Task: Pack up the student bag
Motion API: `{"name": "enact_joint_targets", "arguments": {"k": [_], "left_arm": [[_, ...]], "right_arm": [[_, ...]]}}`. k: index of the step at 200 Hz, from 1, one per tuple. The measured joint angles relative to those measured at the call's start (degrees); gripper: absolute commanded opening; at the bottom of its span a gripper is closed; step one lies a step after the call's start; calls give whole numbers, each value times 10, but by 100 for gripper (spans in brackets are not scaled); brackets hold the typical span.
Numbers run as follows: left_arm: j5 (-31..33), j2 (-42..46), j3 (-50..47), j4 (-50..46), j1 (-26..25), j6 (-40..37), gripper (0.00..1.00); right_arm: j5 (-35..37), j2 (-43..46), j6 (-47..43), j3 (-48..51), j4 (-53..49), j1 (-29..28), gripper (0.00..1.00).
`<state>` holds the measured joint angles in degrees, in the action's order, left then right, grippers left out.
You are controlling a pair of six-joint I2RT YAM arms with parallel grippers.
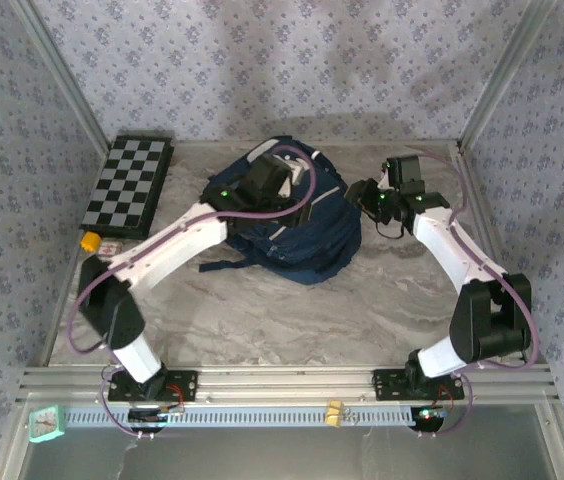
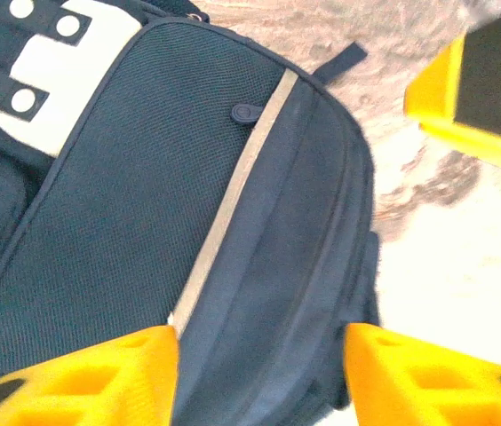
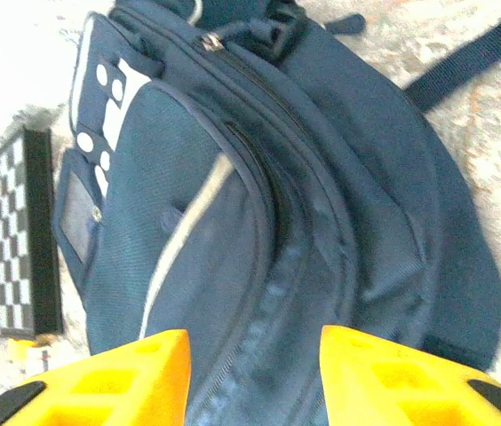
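The student bag (image 1: 317, 240), a large navy backpack with white patches and a thin pale stripe, lies flat in the middle of the table. My left gripper (image 1: 282, 190) hovers over its top half. In the left wrist view the left gripper (image 2: 259, 373) stands open, with the stripe and side seam of the student bag (image 2: 144, 195) showing in the gap. My right gripper (image 1: 362, 193) is at the bag's right edge. In the right wrist view the right gripper (image 3: 255, 373) is open over the zipper seams of the student bag (image 3: 339, 177). A yellow fingertip (image 2: 464, 98) of the right gripper shows beyond the bag.
A folded chessboard (image 1: 127, 183) lies at the back left, also seen as the chessboard (image 3: 24, 240) beyond the bag. A small yellow object (image 1: 90, 241) and a flat card (image 1: 110, 250) sit near the left edge. A dark strap (image 1: 224, 266) trails from the bag. Patterned walls enclose the table.
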<state>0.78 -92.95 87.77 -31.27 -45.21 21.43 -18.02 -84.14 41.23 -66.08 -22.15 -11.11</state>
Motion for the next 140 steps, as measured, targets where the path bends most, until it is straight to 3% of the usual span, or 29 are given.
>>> {"name": "enact_joint_targets", "arguments": {"k": [31, 60, 96, 140], "left_arm": [[-28, 108, -90, 36, 49, 78, 67], [-44, 154, -182, 60, 126, 185, 68], [-90, 153, -309, 126, 205, 321, 68], [-129, 99, -323, 202, 211, 383, 62]], "right_arm": [[7, 28, -23, 31, -37, -28, 50], [30, 39, -40, 43, -57, -88, 53], [49, 39, -44, 57, -60, -158, 53], [83, 39, -40, 61, -55, -203, 55]]}}
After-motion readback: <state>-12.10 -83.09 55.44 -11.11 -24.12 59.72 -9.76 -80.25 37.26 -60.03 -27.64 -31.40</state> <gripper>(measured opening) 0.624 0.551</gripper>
